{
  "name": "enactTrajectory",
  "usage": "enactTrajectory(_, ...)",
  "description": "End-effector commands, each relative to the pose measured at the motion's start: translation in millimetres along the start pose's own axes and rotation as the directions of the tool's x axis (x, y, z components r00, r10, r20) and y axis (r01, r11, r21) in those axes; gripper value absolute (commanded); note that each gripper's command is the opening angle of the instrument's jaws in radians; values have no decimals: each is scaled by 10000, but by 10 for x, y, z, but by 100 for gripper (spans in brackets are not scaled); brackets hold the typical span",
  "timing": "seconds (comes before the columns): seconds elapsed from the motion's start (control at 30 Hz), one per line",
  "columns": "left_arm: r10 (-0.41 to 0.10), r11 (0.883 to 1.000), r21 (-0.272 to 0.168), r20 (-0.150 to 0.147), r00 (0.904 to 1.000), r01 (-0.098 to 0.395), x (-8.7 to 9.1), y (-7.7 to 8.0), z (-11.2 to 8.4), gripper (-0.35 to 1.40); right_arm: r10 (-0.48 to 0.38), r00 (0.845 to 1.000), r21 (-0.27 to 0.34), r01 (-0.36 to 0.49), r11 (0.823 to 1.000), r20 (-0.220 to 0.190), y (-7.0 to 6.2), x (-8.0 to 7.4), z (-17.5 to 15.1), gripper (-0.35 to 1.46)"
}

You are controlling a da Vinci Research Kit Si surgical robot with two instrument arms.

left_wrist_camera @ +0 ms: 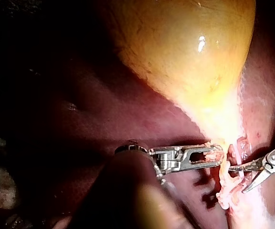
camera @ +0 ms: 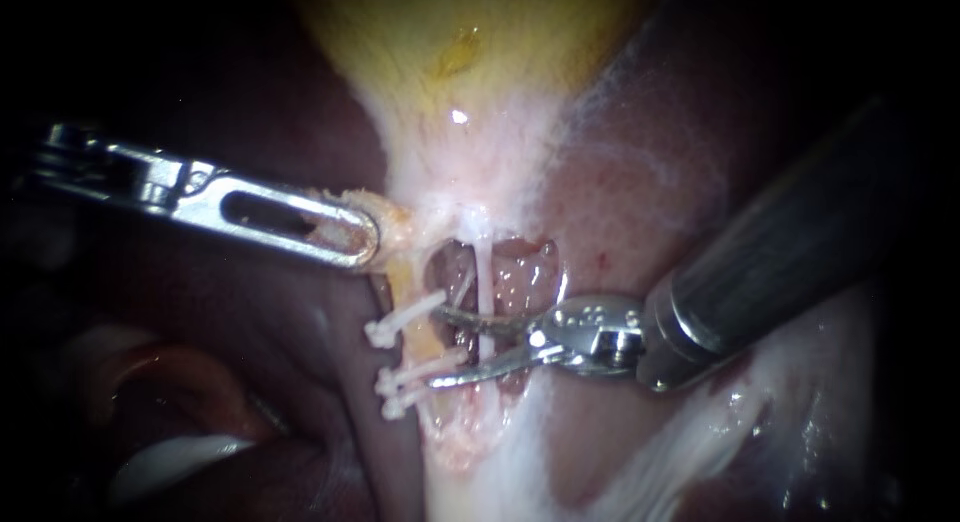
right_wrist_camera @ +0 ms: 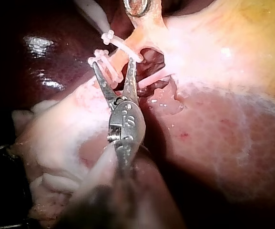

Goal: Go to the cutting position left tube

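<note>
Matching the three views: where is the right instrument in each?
Endoscope view: right instrument enters from the right, tip at the clips.
Left wrist view: ahead of the left instrument.
Right wrist view: its own instrument, tip astride the clipped tube.
Shared landmark: the yellow gallbladder.

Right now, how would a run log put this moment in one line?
left instrument: jaws shut on tissue | right instrument: jaws open around left tube, between clips | tube uncut

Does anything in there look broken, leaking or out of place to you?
Nothing clearly wrong. Three white clips sit across the left tube, at slightly uneven angles. The right tool's open jaws reach that tube between clips; the left tool grips tissue by the gallbladder. No spill shows.
</note>
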Motion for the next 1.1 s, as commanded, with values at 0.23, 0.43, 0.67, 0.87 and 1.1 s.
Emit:
enactTrajectory(0.23, -2, 10000, 0, 1, 10000, 2, 0, 0, 0, -35, 17, 10000, 89, -17, 10000, 62, 2, -4, 10, 144)
enactTrajectory(0.43, -7, 10000, 1, 1, 10000, 7, 0, -2, 0, -35, 77, 9999, 115, -78, 9999, 93, 4, -8, 15, 143)
enactTrajectory(0.67, -14, 10000, -1, 4, 10000, 14, 0, -4, 0, -35, 52, 9999, 143, -54, 9999, 105, 10, -6, 22, 143)
enactTrajectory(0.87, 43, 10000, -4, 9, 10000, -43, 0, -5, 1, -35, 181, 9996, 550, -169, 9983, -214, 11, 2, 30, 143)
enactTrajectory(1.1, 39, 10000, -8, 16, 10000, -39, -1, -5, 3, -35, 400, 9982, 1020, -352, 9942, -452, 14, 12, 46, 143)
